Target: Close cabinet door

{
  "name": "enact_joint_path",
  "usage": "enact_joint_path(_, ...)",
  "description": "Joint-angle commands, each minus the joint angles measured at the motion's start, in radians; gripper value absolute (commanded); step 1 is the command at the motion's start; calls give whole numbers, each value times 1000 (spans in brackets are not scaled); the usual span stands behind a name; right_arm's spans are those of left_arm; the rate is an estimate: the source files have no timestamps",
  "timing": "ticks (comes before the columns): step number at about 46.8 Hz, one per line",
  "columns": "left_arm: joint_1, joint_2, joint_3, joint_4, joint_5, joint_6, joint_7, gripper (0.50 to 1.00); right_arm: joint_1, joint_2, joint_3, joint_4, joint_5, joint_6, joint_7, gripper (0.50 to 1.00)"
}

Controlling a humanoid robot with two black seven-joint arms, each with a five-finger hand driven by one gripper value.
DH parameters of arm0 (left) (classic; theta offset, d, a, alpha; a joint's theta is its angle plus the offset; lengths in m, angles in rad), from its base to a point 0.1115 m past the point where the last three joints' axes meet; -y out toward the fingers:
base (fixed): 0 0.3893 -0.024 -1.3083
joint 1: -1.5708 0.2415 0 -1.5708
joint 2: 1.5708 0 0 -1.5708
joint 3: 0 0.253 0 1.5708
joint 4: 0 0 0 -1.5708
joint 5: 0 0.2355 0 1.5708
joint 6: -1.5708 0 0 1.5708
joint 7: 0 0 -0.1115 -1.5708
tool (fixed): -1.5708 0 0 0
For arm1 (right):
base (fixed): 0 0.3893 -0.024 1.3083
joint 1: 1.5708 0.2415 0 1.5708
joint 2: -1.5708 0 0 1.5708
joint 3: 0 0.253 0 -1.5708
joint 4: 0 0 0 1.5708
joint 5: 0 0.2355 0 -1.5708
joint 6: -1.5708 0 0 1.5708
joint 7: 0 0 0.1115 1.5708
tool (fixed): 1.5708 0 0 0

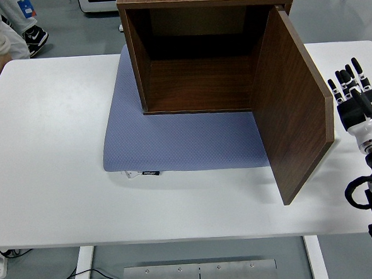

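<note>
Cabinet door (292,104) stands open, not hiding right robot hand.

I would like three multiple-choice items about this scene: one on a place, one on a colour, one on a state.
1. The robot's right hand is
A. right of the cabinet door
B. inside the cabinet
C. left of the mat

2. The mat under the cabinet is
A. red
B. blue-grey
C. yellow

3. The door is
A. shut
B. removed
C. open

Answers: 1 A, the hand stands beyond the door's outer face, apart from it. 2 B, blue-grey fabric shows below the cabinet. 3 C, the door swings outward and the bare interior shows.
</note>
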State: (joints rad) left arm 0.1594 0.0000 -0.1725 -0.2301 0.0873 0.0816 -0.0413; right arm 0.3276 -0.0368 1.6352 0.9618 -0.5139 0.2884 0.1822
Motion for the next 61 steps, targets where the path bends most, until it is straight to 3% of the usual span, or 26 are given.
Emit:
enact_joint_path(1,-1,0,1,0,3,1,0,1000,-1,0,0,0,0,0,0,1000)
enact_joint_path(61,5,0,-1,0,0,3,0,1000,-2,-2,-9,0,0,0,-1,1000)
